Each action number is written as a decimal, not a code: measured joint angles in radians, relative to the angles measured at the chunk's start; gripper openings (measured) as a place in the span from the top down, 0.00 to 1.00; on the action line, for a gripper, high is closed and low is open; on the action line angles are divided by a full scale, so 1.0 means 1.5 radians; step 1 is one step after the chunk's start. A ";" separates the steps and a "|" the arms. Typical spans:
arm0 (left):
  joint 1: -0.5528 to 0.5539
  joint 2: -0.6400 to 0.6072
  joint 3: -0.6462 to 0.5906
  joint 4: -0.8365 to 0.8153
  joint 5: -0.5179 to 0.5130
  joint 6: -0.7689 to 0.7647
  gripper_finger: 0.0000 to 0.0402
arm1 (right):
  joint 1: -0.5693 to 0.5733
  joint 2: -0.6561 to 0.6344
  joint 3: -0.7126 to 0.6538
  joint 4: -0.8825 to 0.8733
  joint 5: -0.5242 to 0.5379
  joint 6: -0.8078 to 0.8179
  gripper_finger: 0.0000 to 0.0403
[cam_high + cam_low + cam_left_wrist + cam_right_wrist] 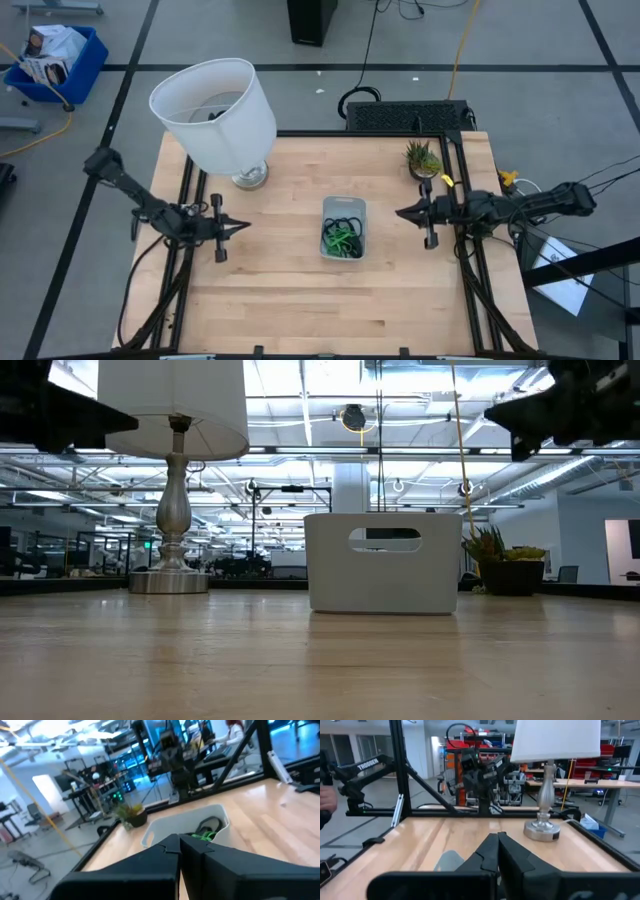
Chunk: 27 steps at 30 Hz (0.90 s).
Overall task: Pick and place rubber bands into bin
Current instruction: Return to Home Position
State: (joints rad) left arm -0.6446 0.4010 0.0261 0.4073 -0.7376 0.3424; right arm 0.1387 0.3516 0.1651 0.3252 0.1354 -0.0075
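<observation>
My left pincer (246,226) and my right pincer (399,212) hovered above the table (290,300) on opposite sides of the bin (344,201), each with its fingers pressed together on nothing, tips aimed toward each other. A white-shaded lamp (215,112) stood at the far left and a small potted plant (423,160) at the far right (neither lay between a pincer and the bin). The bin sat near the table's centre, open side up, long axis running from far edge to near edge, with the rubber bands (341,238), black and green, tangled inside.
</observation>
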 joint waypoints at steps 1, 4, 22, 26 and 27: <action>-0.005 -0.007 0.000 0.000 0.000 0.007 1.00 | -0.001 -0.009 -0.009 0.000 0.000 0.002 1.00; -0.007 -0.030 0.000 0.001 0.018 0.034 1.00 | -0.005 -0.033 -0.026 0.001 -0.001 0.002 1.00; 0.226 -0.106 0.000 -0.111 0.383 -0.039 1.00 | -0.146 -0.057 -0.071 0.036 -0.170 0.039 1.00; 0.266 -0.125 0.000 -0.144 0.459 -0.046 1.00 | -0.184 -0.057 -0.071 0.027 -0.219 0.057 1.00; 0.276 -0.131 0.000 -0.155 0.462 -0.054 1.00 | -0.191 -0.057 -0.071 0.025 -0.229 0.062 1.00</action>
State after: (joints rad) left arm -0.2301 0.2051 0.0261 0.1750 -0.0439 0.2621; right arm -0.1476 0.2657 0.0580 0.3630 -0.2080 0.0853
